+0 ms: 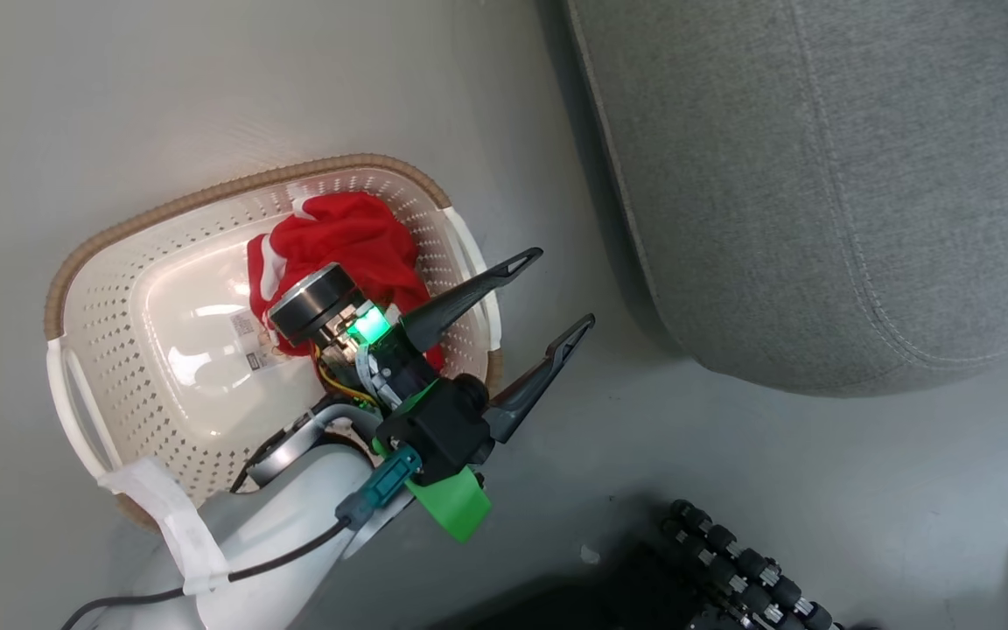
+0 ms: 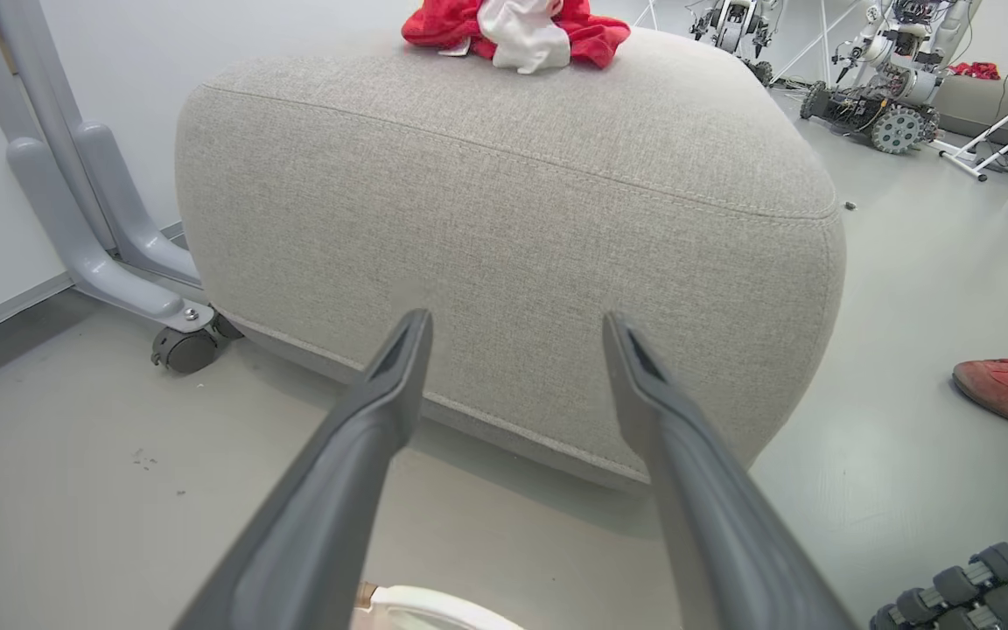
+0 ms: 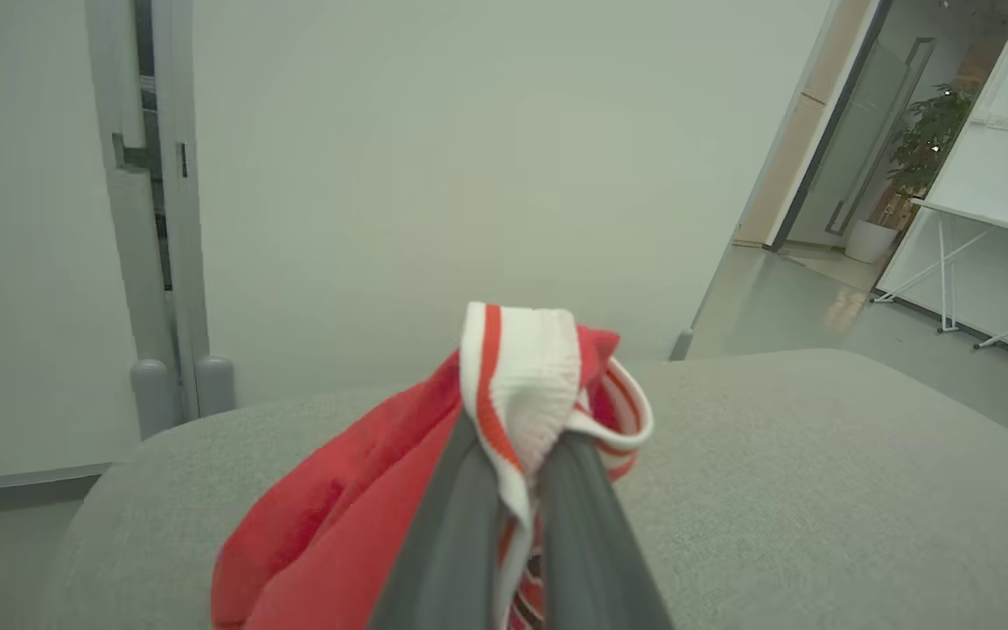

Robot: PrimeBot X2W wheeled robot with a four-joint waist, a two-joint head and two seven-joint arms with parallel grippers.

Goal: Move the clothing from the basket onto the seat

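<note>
In the head view the basket (image 1: pixel 97 297) is standing at about 9 o'clock. One red garment (image 1: pixel 338 245) is lying inside it, pushed against the wall at the basket's own 1 o'clock, so this piece is not yet moved. Just over the basket's 3 o'clock rim the left gripper (image 1: pixel 562 287) is hovering with its two dark fingers spread wide and nothing between them. They are pointing toward 2 o'clock, where the seat (image 1: pixel 819 175) is lying.

In the left wrist view these spread fingers are facing the side of the seat, and at 12 o'clock, on top of the cushion, a red and white heap (image 2: pixel 513 26) is resting.

In the right wrist view the right gripper (image 3: pixel 517 446) is pressing its fingers together on a striped garment (image 3: pixel 517 376), pinching its white ribbed band. The red cloth is hanging down toward 7 o'clock and seems to be touching the seat top. I cannot tell whether this piece and the heap are one and the same.

I am judging the task as about half done. Clothing is already reaching the seat. The pinched piece is needing only to be let go, and the piece in the basket is waiting to be picked, probably by the free left gripper.
</note>
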